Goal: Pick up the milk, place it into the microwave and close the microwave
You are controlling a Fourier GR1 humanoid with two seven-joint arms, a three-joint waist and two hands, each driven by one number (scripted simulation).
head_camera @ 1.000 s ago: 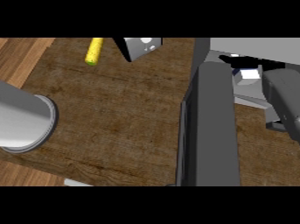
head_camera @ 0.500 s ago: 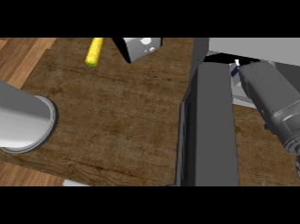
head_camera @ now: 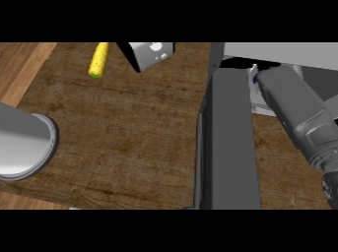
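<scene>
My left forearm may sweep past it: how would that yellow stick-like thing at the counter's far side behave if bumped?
The yellow thing looks long and rounded, lying flat on the counter, so it would probably roll sideways or spin rather than tip. It looks straight and unbent, so it is likely stiff.

Even, soft light falls across the wooden counter [head_camera: 128, 138]. The open microwave door [head_camera: 229, 142] looks dark grey, and a pale sheen marks the grey forearm [head_camera: 15, 142].
</scene>
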